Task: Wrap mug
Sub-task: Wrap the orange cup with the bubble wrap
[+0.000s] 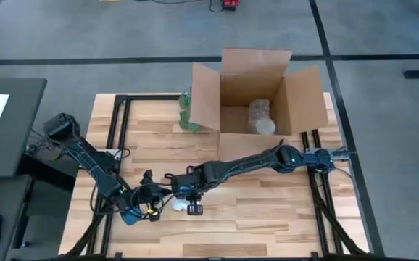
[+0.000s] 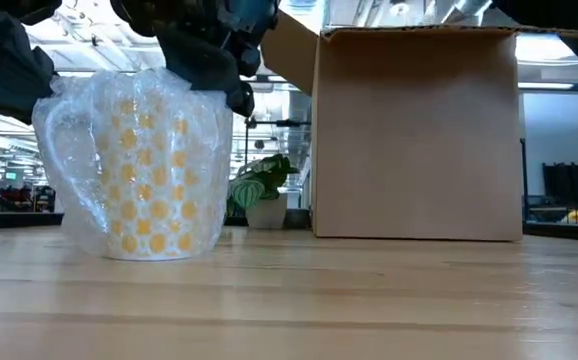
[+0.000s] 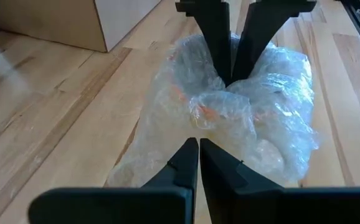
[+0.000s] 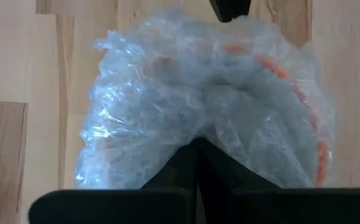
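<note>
Mug [image 2: 147,170] upright near front table [image 1: 267,217] edge, swathed in bubble wrap [image 3: 230,118]; yellow dots visible most clearly from low view. Left gripper [image 3: 198,149] and right gripper [image 4: 197,144] both pinched on wrap.

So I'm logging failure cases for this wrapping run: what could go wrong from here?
1. Both the left claw and the right claw pinch only the bubble wrap over the mug; a pull apart could tear or unwrap it.
2. The wrap looks loose and untaped, so it may spring open on release.
3. An uneven tug might tip the mug on the table.
</note>
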Robot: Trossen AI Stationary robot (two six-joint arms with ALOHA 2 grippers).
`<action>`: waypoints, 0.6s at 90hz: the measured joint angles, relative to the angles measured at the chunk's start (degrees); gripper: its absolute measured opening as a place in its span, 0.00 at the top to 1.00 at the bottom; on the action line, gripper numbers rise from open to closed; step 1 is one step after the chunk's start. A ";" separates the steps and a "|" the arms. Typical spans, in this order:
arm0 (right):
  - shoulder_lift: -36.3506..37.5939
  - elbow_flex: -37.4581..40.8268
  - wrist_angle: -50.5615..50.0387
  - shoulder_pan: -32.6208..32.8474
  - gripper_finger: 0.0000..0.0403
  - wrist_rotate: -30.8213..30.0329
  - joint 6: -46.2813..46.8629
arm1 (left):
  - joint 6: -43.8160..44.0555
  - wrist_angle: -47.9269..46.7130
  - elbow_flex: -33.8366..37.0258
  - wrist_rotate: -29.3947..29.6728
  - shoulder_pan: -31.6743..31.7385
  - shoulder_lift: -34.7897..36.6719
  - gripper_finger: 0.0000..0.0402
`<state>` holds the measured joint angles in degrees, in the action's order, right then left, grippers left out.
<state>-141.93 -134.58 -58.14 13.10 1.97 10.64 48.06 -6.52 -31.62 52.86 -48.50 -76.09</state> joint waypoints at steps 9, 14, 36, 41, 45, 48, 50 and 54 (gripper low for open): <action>1.36 0.24 -1.19 0.02 1.00 -0.49 -0.01 | 0.03 -0.02 -0.02 0.00 0.01 0.00 1.00; 2.35 0.29 -2.49 0.04 1.00 -0.65 -0.03 | 0.05 0.00 -0.02 0.00 0.01 0.00 1.00; 4.75 0.17 -0.21 0.44 1.00 -0.80 -0.34 | 0.08 0.04 -0.02 0.02 0.01 0.00 1.00; 4.75 0.20 0.54 0.70 1.00 -0.82 -0.41 | 0.13 0.04 -0.02 0.02 0.01 0.00 1.00; 4.71 0.20 1.38 0.85 1.00 -0.81 -0.64 | 0.14 0.04 -0.02 0.03 0.01 0.00 1.00; 4.69 0.20 2.12 0.94 1.00 -0.80 -0.62 | 0.14 0.03 -0.02 0.02 0.01 0.00 1.00; 4.62 0.19 2.64 1.04 1.00 -0.80 -0.62 | 0.14 0.02 -0.02 0.02 0.01 0.00 1.00; 4.08 0.04 3.58 1.16 1.00 -0.80 -0.62 | 0.15 0.02 -0.02 0.02 0.01 0.00 1.00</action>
<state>-137.86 -134.55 -54.56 14.26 1.17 10.02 48.22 -6.50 -31.64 52.88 -48.49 -76.09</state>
